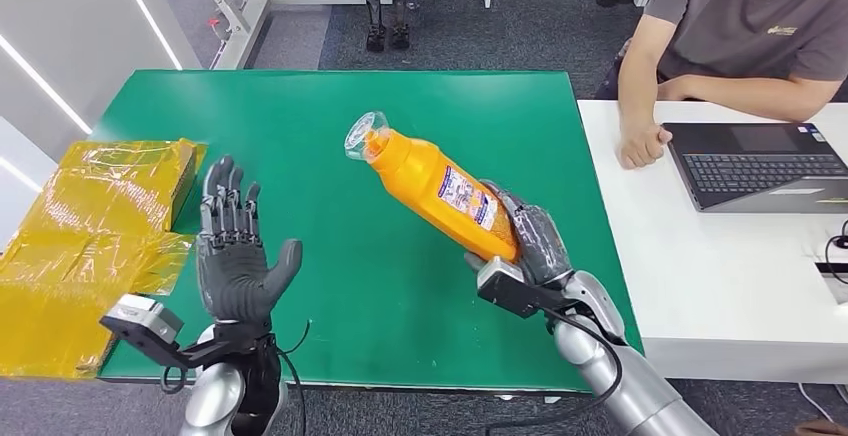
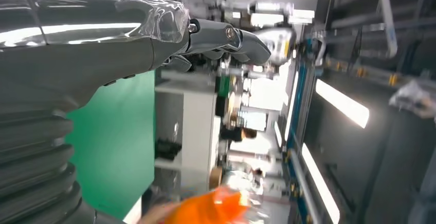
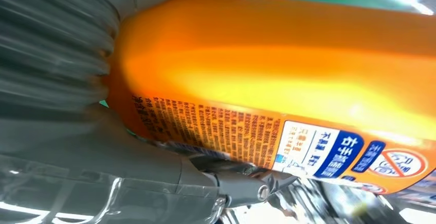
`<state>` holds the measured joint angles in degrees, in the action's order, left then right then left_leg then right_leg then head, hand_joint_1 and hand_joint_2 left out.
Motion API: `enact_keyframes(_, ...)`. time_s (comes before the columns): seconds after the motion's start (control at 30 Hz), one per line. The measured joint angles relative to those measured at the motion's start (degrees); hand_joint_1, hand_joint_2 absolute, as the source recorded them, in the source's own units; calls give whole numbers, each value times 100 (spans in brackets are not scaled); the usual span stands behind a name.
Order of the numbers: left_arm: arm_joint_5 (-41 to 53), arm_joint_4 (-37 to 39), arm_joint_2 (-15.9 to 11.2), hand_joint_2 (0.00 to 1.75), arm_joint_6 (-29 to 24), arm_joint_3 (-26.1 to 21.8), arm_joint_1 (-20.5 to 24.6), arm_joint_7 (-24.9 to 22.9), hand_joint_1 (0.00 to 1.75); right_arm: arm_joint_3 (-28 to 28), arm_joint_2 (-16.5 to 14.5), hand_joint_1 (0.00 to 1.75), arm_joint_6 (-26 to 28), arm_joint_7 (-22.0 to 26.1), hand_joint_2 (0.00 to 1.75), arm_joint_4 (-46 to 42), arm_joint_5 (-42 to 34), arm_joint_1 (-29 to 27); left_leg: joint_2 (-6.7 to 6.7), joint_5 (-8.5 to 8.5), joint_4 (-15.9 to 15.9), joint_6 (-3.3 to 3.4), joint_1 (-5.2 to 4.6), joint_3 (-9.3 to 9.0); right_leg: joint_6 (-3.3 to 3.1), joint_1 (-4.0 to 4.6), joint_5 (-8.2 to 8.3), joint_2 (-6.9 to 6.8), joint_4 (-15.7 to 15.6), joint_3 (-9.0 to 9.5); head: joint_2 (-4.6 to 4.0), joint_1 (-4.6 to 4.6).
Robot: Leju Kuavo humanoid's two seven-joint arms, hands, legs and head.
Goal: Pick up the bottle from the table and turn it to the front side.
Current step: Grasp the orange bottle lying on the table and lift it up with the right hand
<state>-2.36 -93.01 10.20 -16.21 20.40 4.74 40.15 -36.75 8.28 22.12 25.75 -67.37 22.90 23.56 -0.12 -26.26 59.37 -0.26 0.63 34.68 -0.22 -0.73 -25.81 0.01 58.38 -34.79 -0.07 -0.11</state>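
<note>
the orange plastic bottle with a clear cap [image 1: 432, 188] is off the green table [image 1: 330, 116] and in my right hand [image 1: 530, 241], which grips it around the base end, so the body leans up and to the left with the cap as the highest part, over the middle of the table. i judge that the pick-up is done and passing the bottle to my left hand is the step in hand now. the side facing up carries a white and blue label [image 1: 466, 197] with small print, and it looks to me like the back label; in the right wrist view i see dense small writing on the orange wall, a blue box with large white chinese characters [image 3: 334, 151] that i cannot read with certainty, and a red prohibition sign [image 3: 402, 162]. no brand name is legible to me. for the next move i think i must bring the bottle and my left hand together so that the left hand can take it, with a firm grip because the plastic looks smooth. my left hand [image 1: 236, 246] is held up over the table's near edge, palm open, fingers apart, holding nothing, well apart from the bottle.
</note>
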Motion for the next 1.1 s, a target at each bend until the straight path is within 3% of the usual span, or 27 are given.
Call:
enact_keyframes(0.17,-106,461,-2,175,588,256,396,-107,0,112,-278,175,575,434,175,-379,14,-362,5,0,0,-1,-1,0,0,-1,0,7,0,-1,0,1)
enact_keyframes(0.43,-742,778,62,175,1425,421,650,-320,0,175,-505,175,355,439,175,-523,243,-489,5,0,0,0,-1,1,0,-1,1,7,0,-1,0,1)
enact_keyframes(0.57,-770,800,70,175,1469,434,665,-331,0,175,-522,175,314,415,175,-521,274,-488,4,0,0,0,-1,1,0,-1,1,6,0,-1,0,0)
enact_keyframes(0.73,-788,979,119,175,1640,508,786,-395,0,176,-654,175,-323,128,175,-459,533,-486,4,0,0,0,0,1,0,-1,1,6,0,-1,0,0)
enact_keyframes(1.1,-746,1133,175,175,1747,500,876,-454,0,173,-788,175,-678,12,175,-428,785,-516,4,0,0,0,-1,2,0,-1,0,6,0,-2,0,0)
